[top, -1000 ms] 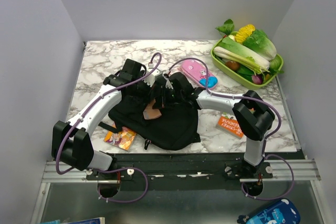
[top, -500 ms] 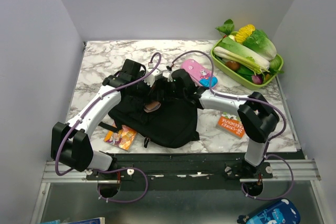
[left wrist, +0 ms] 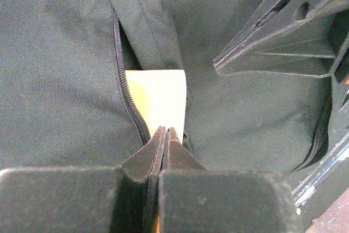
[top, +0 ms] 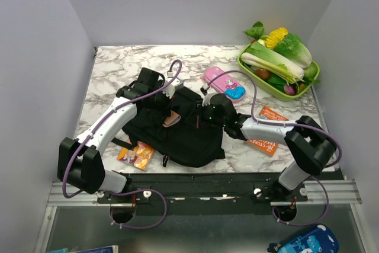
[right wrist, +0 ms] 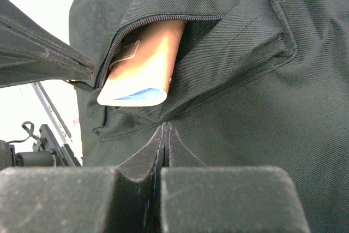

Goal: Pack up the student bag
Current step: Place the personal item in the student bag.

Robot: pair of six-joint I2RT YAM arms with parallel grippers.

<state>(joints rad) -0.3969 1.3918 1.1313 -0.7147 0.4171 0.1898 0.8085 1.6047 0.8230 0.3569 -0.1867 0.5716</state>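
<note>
The student bag [top: 183,137], a black fabric backpack, lies in the middle of the marble table. A flat tan item with a white and blue end [right wrist: 144,66] sticks partway out of its unzipped pocket; it also shows as a pale slab [left wrist: 158,94] and from above [top: 172,121]. My left gripper [left wrist: 166,129] [top: 167,106] is shut on the pocket's edge, where the zipper opening ends. My right gripper [right wrist: 165,126] [top: 207,111] is shut with nothing between its fingers, its tips close to the bag's fabric just below the pocket mouth.
A pink pencil case [top: 224,82] lies behind the bag. A green tray [top: 278,94] of vegetables stands at the back right. An orange booklet [top: 260,144] lies partly under my right arm. A colourful packet [top: 136,155] sits at the bag's near left corner.
My right gripper stayed shut, left the tan item in the pocket and drew back to the right. The left arm has stayed in place.
</note>
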